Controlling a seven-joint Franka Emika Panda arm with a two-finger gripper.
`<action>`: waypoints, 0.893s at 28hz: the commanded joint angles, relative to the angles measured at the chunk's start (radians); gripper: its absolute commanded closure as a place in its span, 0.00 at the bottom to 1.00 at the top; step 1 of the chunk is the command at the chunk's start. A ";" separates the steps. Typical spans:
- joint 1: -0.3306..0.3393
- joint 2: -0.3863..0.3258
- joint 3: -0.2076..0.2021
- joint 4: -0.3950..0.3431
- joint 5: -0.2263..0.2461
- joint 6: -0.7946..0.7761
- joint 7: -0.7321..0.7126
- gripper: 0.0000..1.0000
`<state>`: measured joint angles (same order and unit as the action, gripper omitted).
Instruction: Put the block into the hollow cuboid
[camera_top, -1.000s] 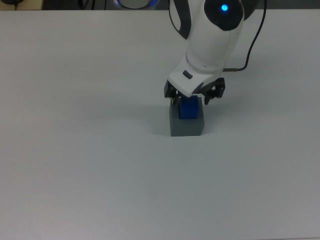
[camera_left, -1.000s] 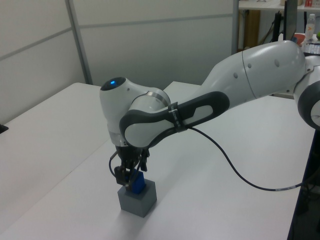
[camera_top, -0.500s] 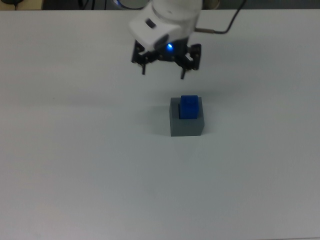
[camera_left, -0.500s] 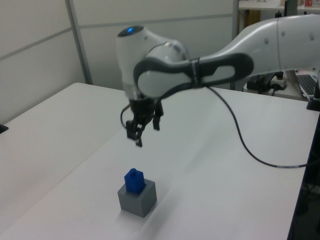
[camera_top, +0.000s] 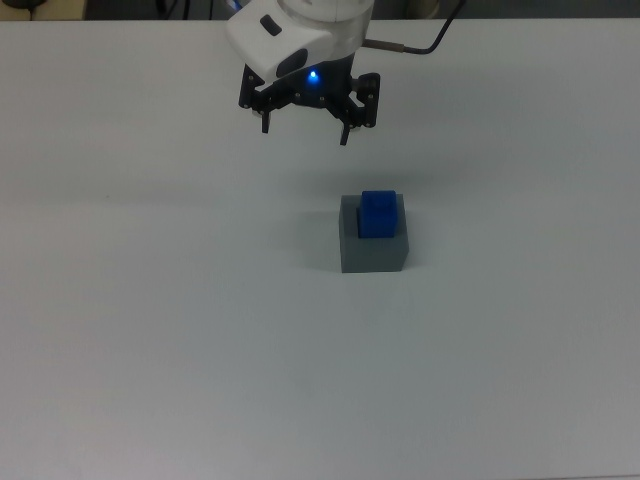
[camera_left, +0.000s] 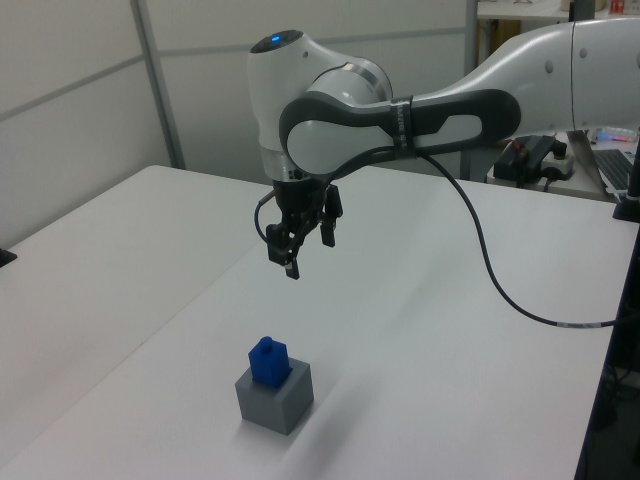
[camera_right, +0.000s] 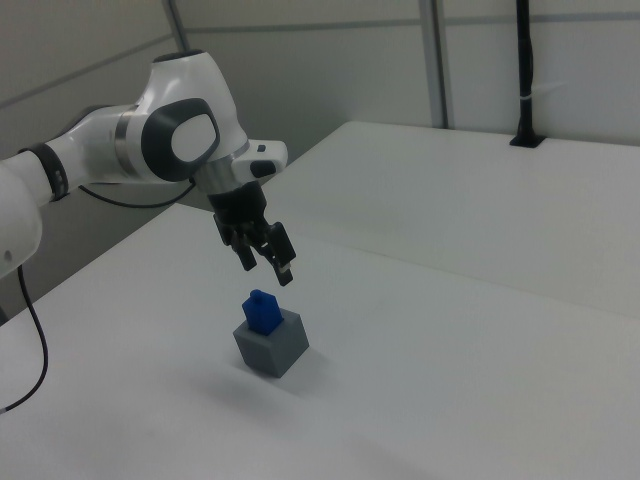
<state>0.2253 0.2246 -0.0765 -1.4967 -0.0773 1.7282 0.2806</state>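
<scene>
The block (camera_top: 379, 214) sits in the recess of the hollow cuboid (camera_top: 374, 250), its upper part sticking out above the grey rim. Both rest on the white table (camera_top: 150, 330), below the gripper (camera_top: 304, 130) and well apart from it. The gripper hangs in the air, its 2 fingers (camera_top: 345, 132) spread wide, holding nothing.

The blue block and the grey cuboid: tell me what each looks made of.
The blue block looks like smooth, slightly glossy plastic: saturated colour, crisp edges, though painted wood can't be ruled out. The grey cuboid looks matte, perhaps printed plastic or dense foam: flat, even grey faces with no shine. The block sits in its top, part showing above.
</scene>
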 joint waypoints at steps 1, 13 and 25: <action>0.009 -0.016 -0.009 -0.007 -0.007 -0.064 -0.011 0.00; 0.006 -0.005 -0.023 -0.016 -0.006 -0.078 -0.017 0.00; -0.057 -0.051 -0.026 -0.010 -0.007 -0.091 -0.047 0.00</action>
<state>0.1760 0.2205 -0.0943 -1.5008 -0.0793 1.6664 0.2668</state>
